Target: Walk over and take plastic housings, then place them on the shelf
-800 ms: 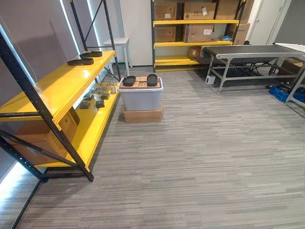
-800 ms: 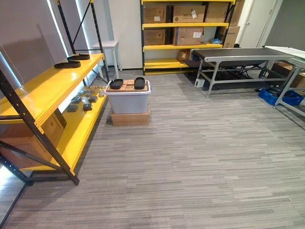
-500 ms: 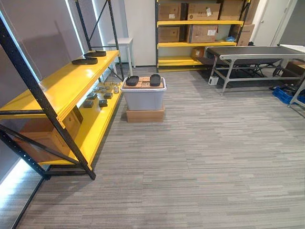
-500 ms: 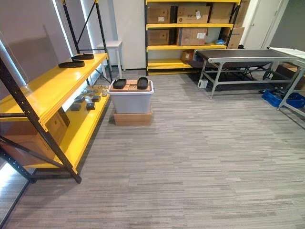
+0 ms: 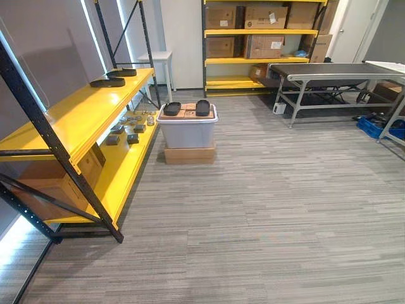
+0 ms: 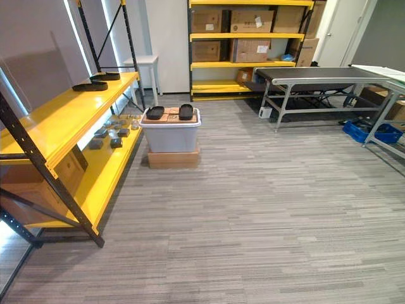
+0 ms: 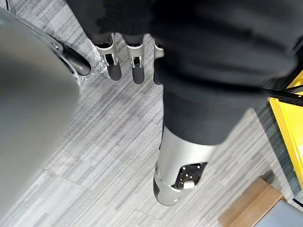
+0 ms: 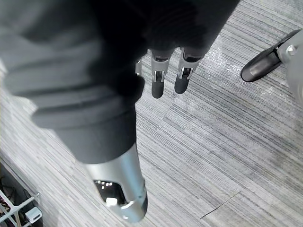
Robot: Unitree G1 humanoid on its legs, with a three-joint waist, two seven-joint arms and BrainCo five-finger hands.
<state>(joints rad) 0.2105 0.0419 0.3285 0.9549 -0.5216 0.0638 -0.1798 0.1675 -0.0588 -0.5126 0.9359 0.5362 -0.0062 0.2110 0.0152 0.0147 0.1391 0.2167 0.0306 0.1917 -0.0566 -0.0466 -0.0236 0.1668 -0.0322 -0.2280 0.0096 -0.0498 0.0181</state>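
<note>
Two black plastic housings [image 5: 171, 108] [image 5: 202, 107] lie side by side on a cardboard box at the top of a grey bin [image 5: 187, 132], which stands on a flat cardboard box [image 5: 190, 154] some way ahead. Two more black housings [image 5: 107, 82] [image 5: 121, 72] rest on the top board of the yellow shelf [image 5: 76, 117] along the left wall. My left hand [image 7: 137, 71] hangs over the carpet, fingers straight and holding nothing. My right hand [image 8: 157, 85] hangs the same way, open and bare.
Small grey parts [image 5: 130, 126] and a cardboard box [image 5: 57, 183] sit on the shelf's lower board. A second yellow rack with cartons [image 5: 253, 38] stands at the back, beside a white stool [image 5: 156, 58]. A conveyor table [image 5: 329, 69] and a blue crate [image 5: 380, 126] are at the right.
The whole picture has swayed slightly right and then back as the camera moved. The bin, housings and shelf stand where they were.
</note>
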